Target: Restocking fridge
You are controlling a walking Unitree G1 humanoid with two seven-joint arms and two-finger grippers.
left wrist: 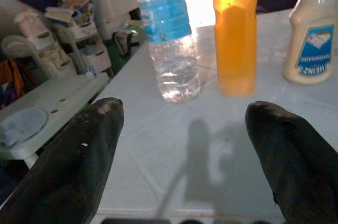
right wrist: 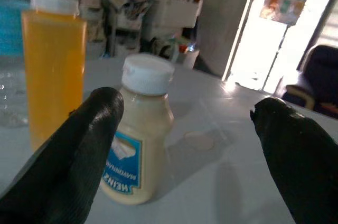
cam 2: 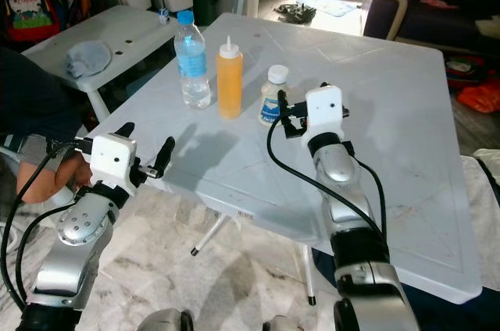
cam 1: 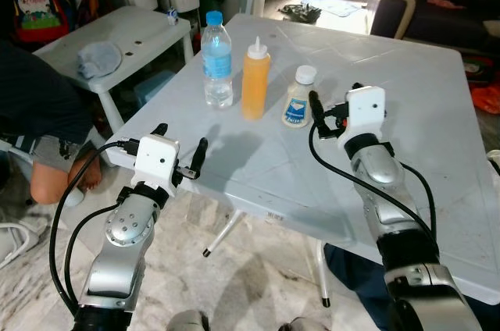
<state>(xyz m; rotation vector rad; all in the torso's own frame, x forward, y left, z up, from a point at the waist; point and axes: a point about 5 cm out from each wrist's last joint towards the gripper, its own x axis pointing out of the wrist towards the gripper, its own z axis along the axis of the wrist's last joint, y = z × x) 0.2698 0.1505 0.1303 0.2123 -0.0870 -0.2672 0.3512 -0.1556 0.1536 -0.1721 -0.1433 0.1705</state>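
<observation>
Three bottles stand in a row on the white table (cam 1: 406, 112): a clear water bottle (cam 1: 218, 58) with a blue cap, an orange squeeze bottle (cam 1: 255, 80) and a small mayonnaise bottle (cam 1: 299, 98) with a white cap. My right gripper (cam 1: 333, 103) hovers just right of the mayonnaise bottle (right wrist: 138, 139), open, with one finger (right wrist: 79, 150) close beside it. My left gripper (cam 1: 181, 148) is open at the table's near left corner, pointing toward the water bottle (left wrist: 171, 39) and the orange bottle (left wrist: 235, 34), well short of both. Neither gripper holds anything.
A second white table (cam 1: 133, 30) with a blue-grey cloth (cam 1: 99, 58) stands at the back left. A person (cam 1: 35, 112) sits close on my left. Shelves and bags line the back wall. A dark sofa (cam 1: 445, 3) is at the back right.
</observation>
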